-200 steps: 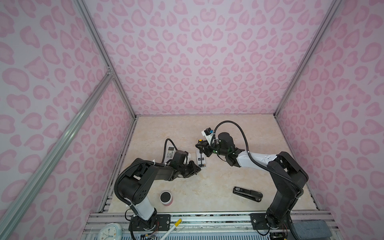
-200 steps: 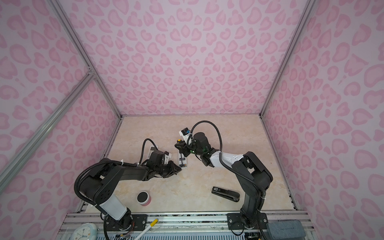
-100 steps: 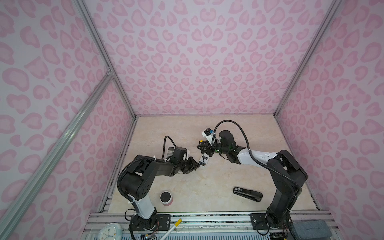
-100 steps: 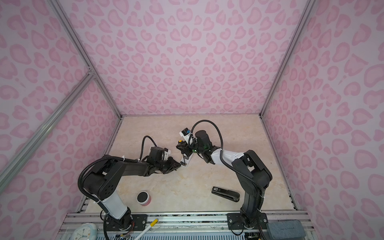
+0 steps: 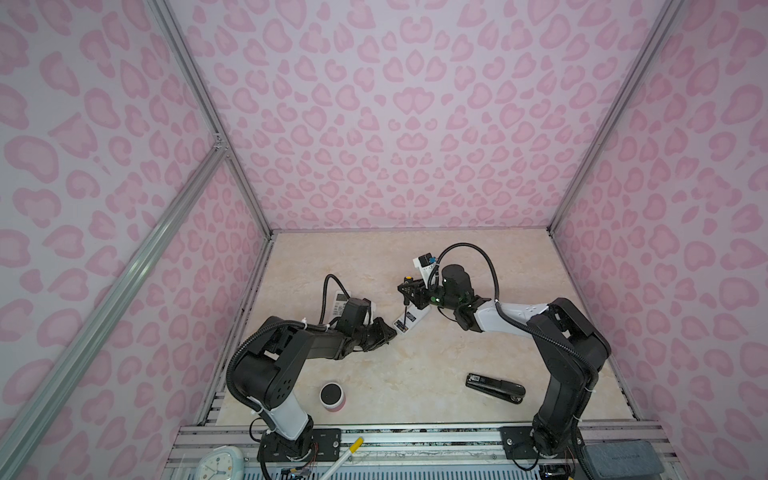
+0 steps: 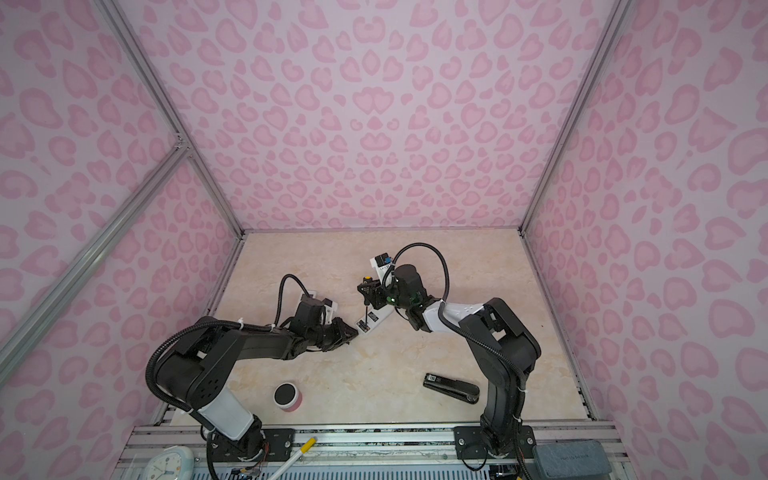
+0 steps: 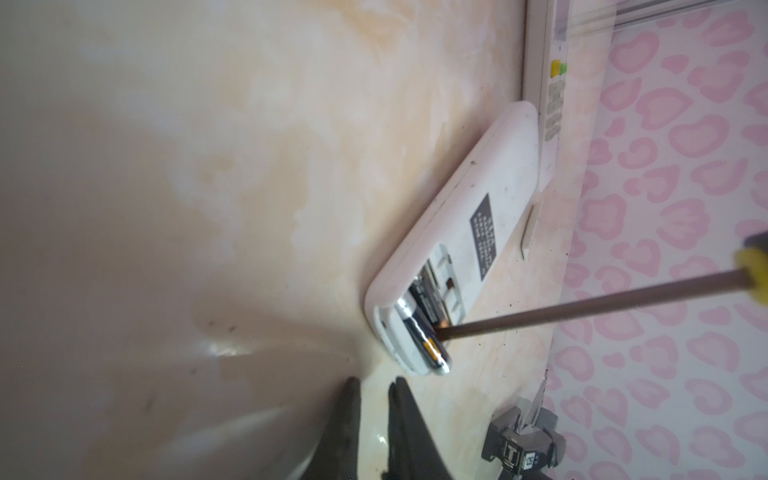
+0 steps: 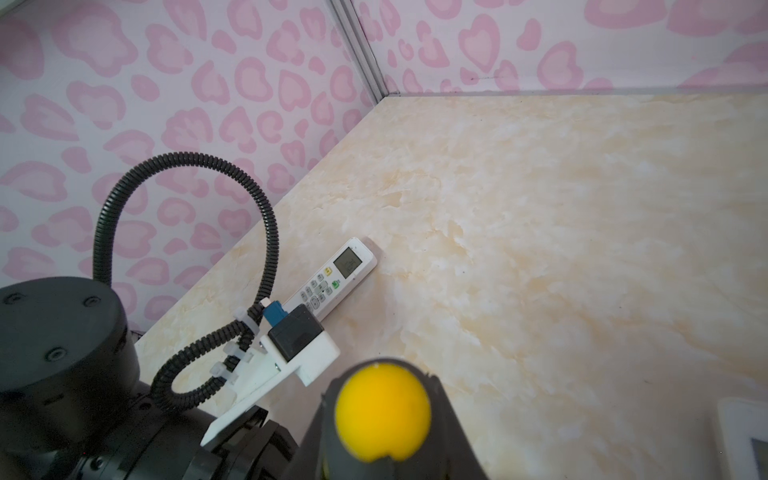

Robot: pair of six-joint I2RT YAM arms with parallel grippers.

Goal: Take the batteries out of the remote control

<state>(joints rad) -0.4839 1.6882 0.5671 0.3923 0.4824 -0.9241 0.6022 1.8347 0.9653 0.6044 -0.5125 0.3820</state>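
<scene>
left of middle, behind the left wrist: second remote [image 8: 337,272], white, buttons up, lying flat; pink cup [image 5: 331,397] with dark top stands near the front edge, left of middle

left arm: base at front left, stretched low and nearly flat over the table [image 5: 374,257], wrist pointing to the right in both top views; left gripper [image 7: 372,388] sits just short of the remote's battery end without touching it, fingers a narrow gap apart with nothing between them

middle: remote [image 7: 469,187], white, face down, lying on a diagonal on the table, grey label on its back, battery bay uncovered at the end nearest the left gripper; batteries [image 7: 419,330] are in that bay: the front one is a dark cylinder with a gold band and shiny metal ends, and a second dark one behind it is only partly seen; can't tell if the front one is lifted off its seat; screwdriver [image 7: 582,305] shaft comes in at a slant, its tip touching the front battery

right arm: base at front right, elbow raised, forearm reaching left toward the middle, wrist over the remote; right gripper [image 5: 409,291] is clamped on the screwdriver's black handle, yellow cap [image 8: 382,411] on top, shaft pointing down into the bay

right of middle near the front: black stapler [image 5: 494,388] flat on the table, well apart from both grippers
</scene>
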